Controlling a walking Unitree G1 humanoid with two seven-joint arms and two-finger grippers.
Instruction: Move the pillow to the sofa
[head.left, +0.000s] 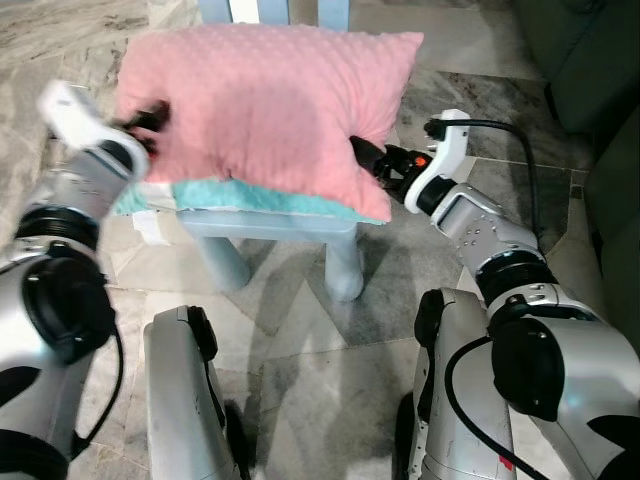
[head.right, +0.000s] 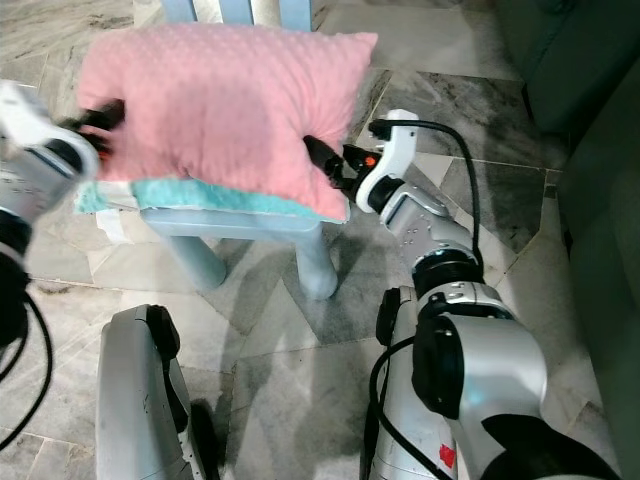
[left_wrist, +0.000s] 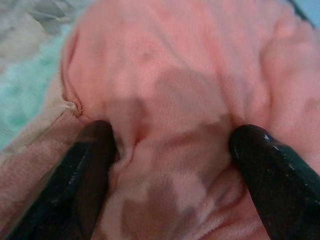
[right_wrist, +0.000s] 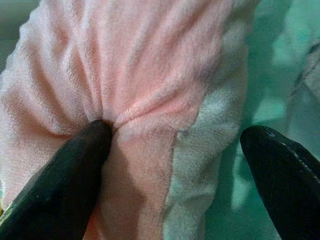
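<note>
A pink fluffy pillow (head.left: 260, 110) with a pale underside (head.left: 255, 200) lies on a teal cushion on a small pale-blue stool (head.left: 275, 228). My left gripper (head.left: 155, 118) is at the pillow's left edge. In the left wrist view it (left_wrist: 170, 135) stands open, both fingertips pressed into the pink fabric, which bunches between them. My right gripper (head.left: 365, 155) is at the pillow's near right corner. In the right wrist view it (right_wrist: 175, 130) is open, one finger (right_wrist: 75, 170) dug into the pink side and the other (right_wrist: 280, 170) over the teal cushion, with the corner between them.
A dark green sofa (head.left: 590, 60) stands at the right, close to my right arm. Grey marble floor (head.left: 320, 340) lies all round the stool. My own legs (head.left: 190, 400) show at the bottom. Pale-blue chair slats (head.left: 270, 10) rise behind the pillow.
</note>
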